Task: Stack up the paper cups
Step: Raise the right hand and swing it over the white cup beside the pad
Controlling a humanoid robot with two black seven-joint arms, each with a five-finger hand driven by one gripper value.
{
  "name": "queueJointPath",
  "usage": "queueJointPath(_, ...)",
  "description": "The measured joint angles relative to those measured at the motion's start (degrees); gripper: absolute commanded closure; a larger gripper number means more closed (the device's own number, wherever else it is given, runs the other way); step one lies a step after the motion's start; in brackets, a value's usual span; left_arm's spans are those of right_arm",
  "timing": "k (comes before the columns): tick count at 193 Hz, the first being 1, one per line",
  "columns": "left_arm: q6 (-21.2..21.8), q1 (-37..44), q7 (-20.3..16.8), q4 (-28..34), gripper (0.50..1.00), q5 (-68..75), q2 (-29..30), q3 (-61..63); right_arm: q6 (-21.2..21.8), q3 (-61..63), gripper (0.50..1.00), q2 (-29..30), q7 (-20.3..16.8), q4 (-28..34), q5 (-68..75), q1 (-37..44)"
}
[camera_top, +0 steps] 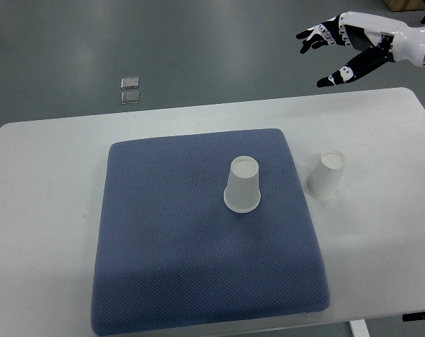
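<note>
Paper cups wait unstacked on a white bench as a humanoid robot's right hand hovers in the upper right corner of the top view, above the grey floor just past the bench's far edge. The arm, white-cased with black fingers, enters from the right edge; the fingers are spread and relaxed, thumb pointing down and to the left, and they grasp nothing.

A dark blue textured mat covers most of the bench's centre. One white paper cup stands upside down on the mat, right of its middle, narrow base upward and wide rim on the fabric. A second white paper cup stands inverted the same way on the bare bench surface, just beside the mat's right edge but not touching it. The two cups are near each other and clearly apart, with the mat's edge between them. The hand is well apart from both cups.

Two small square metal plates sit one behind the other in the floor beyond the bench, at upper left. A dark fitting shows at the bench's near right corner, too small to identify.
</note>
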Motion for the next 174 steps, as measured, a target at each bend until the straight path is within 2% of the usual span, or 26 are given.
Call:
queueJointPath(45, 0.00, 0.00, 0.00, 0.00, 0.500, 0.00, 0.00, 0.00, 1.52, -1.80, 0.591, -3.06, -0.18, 5.17, -17.57, 0.57)
queueJointPath(94, 0.00, 0.00, 0.00, 0.00, 0.500, 0.00, 0.00, 0.00, -0.14, -6.59, 0.595, -2.64, -0.34, 9.25, -27.80, -0.01)
queueJointPath(134, 0.00, 0.00, 0.00, 0.00, 0.500, 0.00, 0.00, 0.00, -2.38, -9.80, 0.595, 0.76, -0.35, 9.37, -31.69, -1.10)
queueJointPath(174, 0.00, 0.00, 0.00, 0.00, 0.500, 0.00, 0.00, 0.00, -4.73, -10.45, 0.597, 5.25, -0.52, 5.30, -34.78, -2.34)
